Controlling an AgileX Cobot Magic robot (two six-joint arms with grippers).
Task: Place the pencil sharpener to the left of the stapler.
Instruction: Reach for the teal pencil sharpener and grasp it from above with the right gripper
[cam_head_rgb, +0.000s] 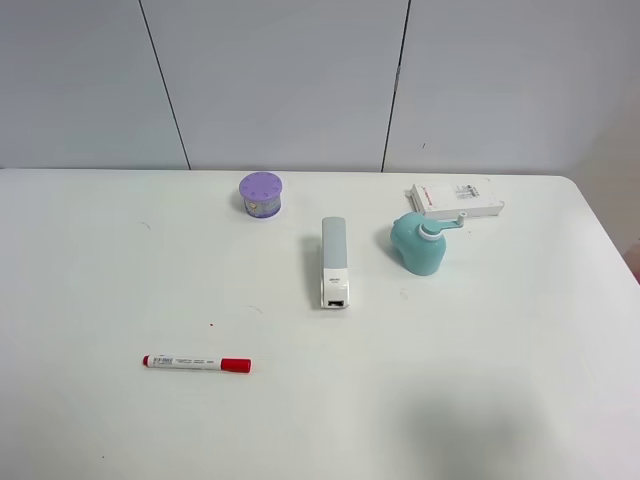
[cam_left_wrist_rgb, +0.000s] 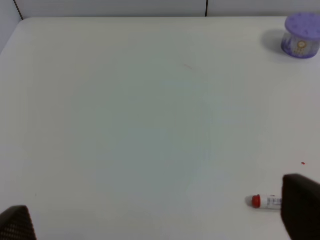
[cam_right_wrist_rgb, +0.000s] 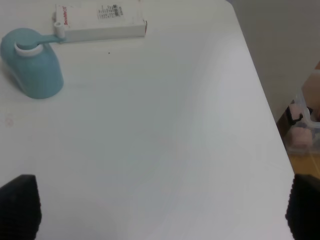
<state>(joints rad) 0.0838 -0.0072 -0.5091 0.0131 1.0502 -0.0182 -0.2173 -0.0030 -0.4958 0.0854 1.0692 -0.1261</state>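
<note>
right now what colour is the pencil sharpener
The pencil sharpener is teal with a white collar; best in the right wrist view.

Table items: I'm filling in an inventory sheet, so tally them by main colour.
Purple: 1, round container
Teal: 1, pencil sharpener
White: 3, stapler, flat box, red-capped marker
Total: 5

We see a white counter (cam_head_rgb: 520, 380) with five things on it. The stapler (cam_head_rgb: 334, 262) lies mid-counter, with the teal sharpener (cam_head_rgb: 420, 247) just to its right. A flat box (cam_head_rgb: 456, 200) lies just behind the sharpener. A purple tub (cam_head_rgb: 261, 195) stands back left. A red-capped marker (cam_head_rgb: 197, 363) lies well apart, front left.
</note>
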